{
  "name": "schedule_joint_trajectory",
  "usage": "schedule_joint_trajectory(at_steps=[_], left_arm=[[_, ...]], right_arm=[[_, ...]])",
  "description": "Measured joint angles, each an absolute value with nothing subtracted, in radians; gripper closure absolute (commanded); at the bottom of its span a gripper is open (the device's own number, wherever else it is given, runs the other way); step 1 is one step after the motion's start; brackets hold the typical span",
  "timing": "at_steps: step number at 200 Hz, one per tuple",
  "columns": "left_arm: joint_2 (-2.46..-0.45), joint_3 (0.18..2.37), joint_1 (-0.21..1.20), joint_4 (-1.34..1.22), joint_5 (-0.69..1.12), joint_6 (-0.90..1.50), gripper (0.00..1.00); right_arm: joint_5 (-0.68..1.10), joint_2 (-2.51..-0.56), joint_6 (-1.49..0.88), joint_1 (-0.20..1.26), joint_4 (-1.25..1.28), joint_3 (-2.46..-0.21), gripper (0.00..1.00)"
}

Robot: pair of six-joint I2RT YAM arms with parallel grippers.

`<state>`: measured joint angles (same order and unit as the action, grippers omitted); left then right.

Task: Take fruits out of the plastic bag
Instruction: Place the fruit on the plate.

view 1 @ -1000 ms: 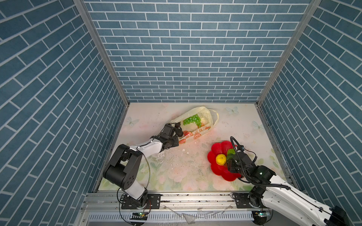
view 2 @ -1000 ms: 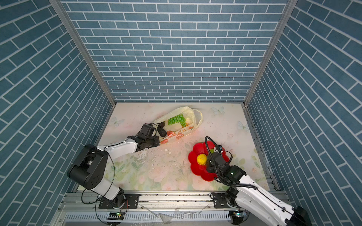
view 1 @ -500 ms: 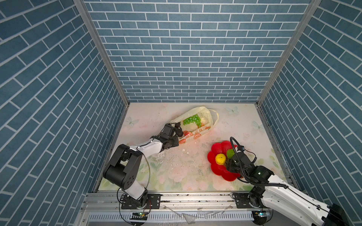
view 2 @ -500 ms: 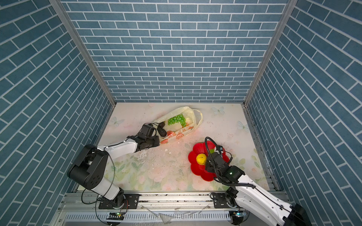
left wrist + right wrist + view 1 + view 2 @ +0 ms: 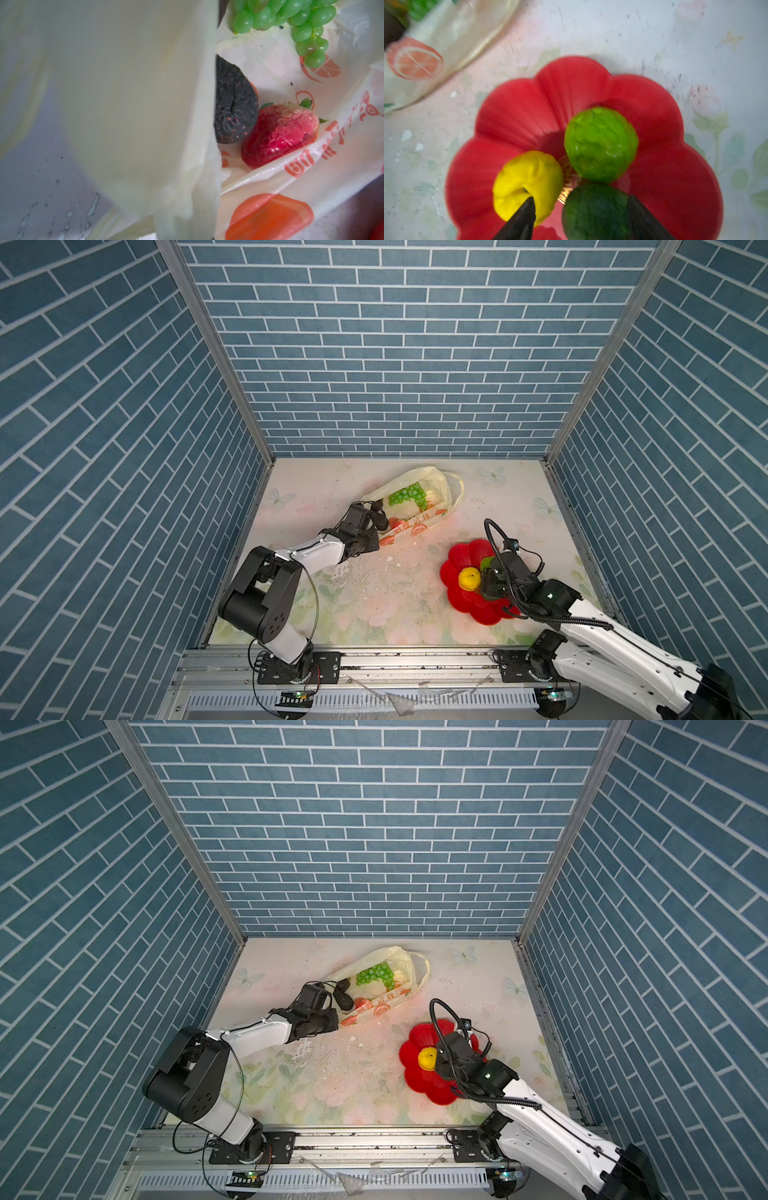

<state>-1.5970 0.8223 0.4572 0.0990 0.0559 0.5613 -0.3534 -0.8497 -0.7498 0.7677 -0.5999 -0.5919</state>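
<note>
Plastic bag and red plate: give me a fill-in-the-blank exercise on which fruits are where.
The grape bunch lies inside the plastic ___.
The bumpy green fruit lies on the red ___.
The yellow fruit beside it is a ___.
In the left wrist view, the red fruit beside the dark piece is a ___.
Missing words: bag; plate; lemon; strawberry.

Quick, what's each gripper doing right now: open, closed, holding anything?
Left gripper: nearly closed, at the mouth of the plastic bag.
Right gripper: open, astride a dark green fruit on the red plate.
</note>
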Motion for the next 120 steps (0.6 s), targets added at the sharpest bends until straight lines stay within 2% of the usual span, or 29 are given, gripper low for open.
schedule_joint_trajectory(at_steps=[49, 95, 120], left_arm=[[-1.560, 0.818, 0.458, 0.117, 0.070, 0.577, 0.55], [-1.425, 0.818, 0.457, 0.186, 0.044, 0.583, 0.32], [-1.389, 0.844, 0.427, 0.245, 0.038, 0.573, 0.27]], right_arm=[[-0.347, -1.138, -0.604, 0.753, -0.575, -0.909, 0.30], [-0.219, -1.439, -0.518, 0.717, -0.493, -1.133, 0.30], [-0.139, -1.589, -0.505, 0.703, -0.460, -1.253, 0.30]])
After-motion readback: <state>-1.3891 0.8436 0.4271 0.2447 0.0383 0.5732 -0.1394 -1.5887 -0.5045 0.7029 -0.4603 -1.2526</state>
